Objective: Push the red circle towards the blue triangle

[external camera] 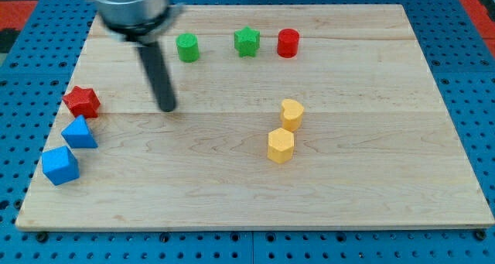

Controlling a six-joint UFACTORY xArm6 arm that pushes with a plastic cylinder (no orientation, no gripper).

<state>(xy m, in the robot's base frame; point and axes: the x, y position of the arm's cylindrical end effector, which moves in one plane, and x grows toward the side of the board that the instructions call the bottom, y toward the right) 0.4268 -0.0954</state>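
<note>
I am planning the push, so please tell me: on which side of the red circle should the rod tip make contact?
Contact the red circle on its side facing the view's right and slightly top: the blue triangle lies toward the view's lower left. My tip is now left of and below the circle, so it must go around first.

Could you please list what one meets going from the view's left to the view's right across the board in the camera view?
Blue cube → blue triangle → my tip → green circle → green star → yellow hexagon. The red star, red circle and yellow heart overlap their neighbours sideways, so I leave them out.
</note>
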